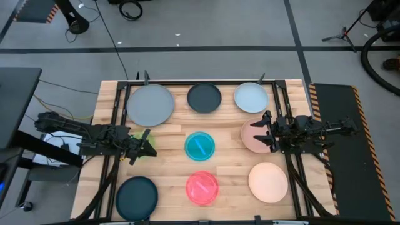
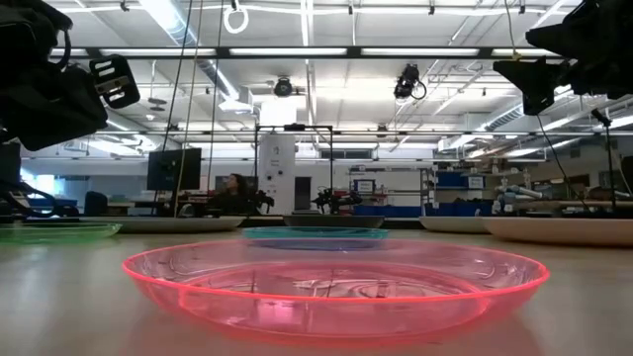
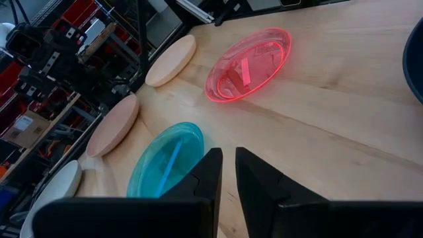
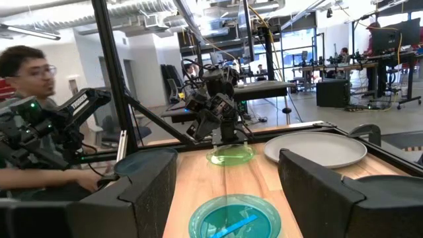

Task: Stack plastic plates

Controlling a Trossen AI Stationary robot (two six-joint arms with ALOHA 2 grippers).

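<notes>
plates (image 1: pixel 201 145) spread singly over table (image 1: pixel 169 150), none stacked | left gripper (image 1: pixel 145 145) nearly closed, empty, above a green plate (image 1: pixel 140 145), likely a first pick | right gripper (image 1: pixel 267 131) wide, empty, over pink plate (image 1: pixel 252 138), held high and level

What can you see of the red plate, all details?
The red plate is a round, shallow dish of clear, glossy red plastic with a raised rim that glows bright at the edge; the wood shows through it. It lies flat and upright on the table, in the near row between the dark teal plate and the pale peach plate, with the translucent teal plate just behind. Nothing is stacked on it and neither end effector touches it.
</notes>
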